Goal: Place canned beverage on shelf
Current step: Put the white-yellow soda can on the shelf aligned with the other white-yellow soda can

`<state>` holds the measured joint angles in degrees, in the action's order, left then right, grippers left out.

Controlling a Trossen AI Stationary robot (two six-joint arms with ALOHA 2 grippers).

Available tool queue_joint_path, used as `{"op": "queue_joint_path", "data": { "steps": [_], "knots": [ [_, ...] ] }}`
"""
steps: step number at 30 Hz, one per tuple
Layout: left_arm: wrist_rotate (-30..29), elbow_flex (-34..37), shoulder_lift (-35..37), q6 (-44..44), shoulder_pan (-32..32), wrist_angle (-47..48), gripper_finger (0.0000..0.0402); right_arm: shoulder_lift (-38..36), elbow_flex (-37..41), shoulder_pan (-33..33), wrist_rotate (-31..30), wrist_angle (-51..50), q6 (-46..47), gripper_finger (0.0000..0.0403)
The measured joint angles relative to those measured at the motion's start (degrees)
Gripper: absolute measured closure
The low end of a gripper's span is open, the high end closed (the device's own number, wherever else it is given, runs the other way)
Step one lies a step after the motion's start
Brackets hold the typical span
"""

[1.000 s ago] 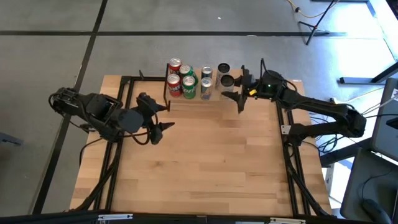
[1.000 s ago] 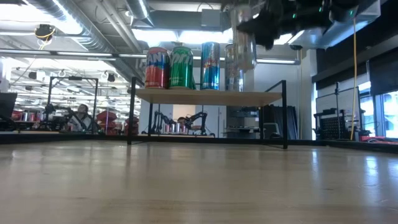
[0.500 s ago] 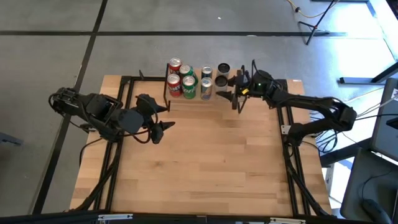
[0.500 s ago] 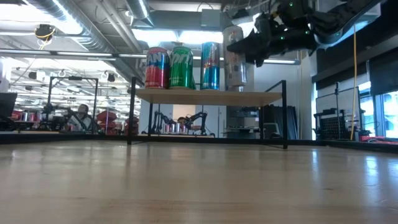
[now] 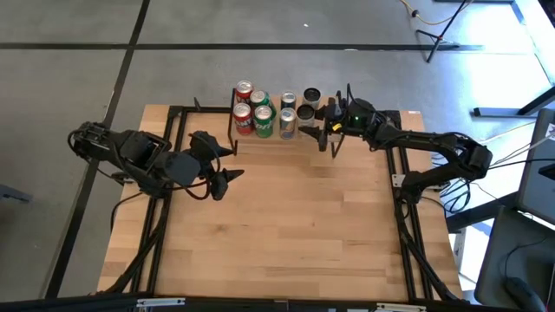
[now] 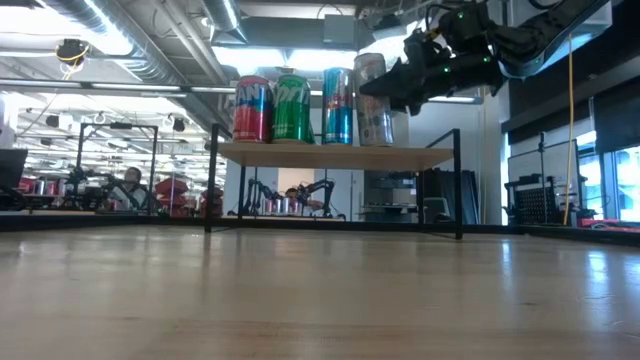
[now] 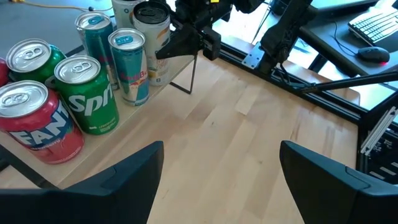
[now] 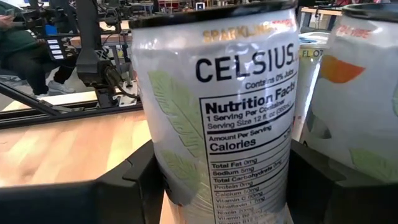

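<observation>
The right hand (image 5: 323,132) grips a glossy cylindrical Celsius can (image 8: 221,118) on the flat wooden shelf (image 6: 335,155).

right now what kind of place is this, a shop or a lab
Most likely a robotics lab or workshop, not a shop. The low view shows exposed ceiling ducts and more robot arms beyond the shelf; the left wrist view shows a desk with a keyboard.
</observation>
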<state>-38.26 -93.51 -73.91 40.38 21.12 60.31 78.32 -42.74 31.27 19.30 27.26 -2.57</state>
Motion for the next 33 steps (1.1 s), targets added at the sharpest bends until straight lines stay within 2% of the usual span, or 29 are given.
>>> {"op": "queue_joint_path", "data": {
  "steps": [5,17,26,33],
  "knots": [
    [0.02,0.02,0.0,0.0,0.0,0.0,0.0095,0.02,0.0,0.0,-1.76,0.0,-0.61,0.0157],
    [0.46,0.02,0.0,0.02,0.0,0.0,0.0095,0.05,0.07,-0.02,-2.19,-0.76,-0.65,0.0064],
    [0.46,0.02,0.0,0.02,0.0,0.0,0.0095,-3.06,-0.76,-0.02,-8.12,-3.18,-0.95,0.0056],
    [0.48,0.02,0.0,0.02,0.0,0.0,0.0095,-5.44,-0.79,-0.09,-8.27,-3.34,-1.15,0.0056]
  ]
}}
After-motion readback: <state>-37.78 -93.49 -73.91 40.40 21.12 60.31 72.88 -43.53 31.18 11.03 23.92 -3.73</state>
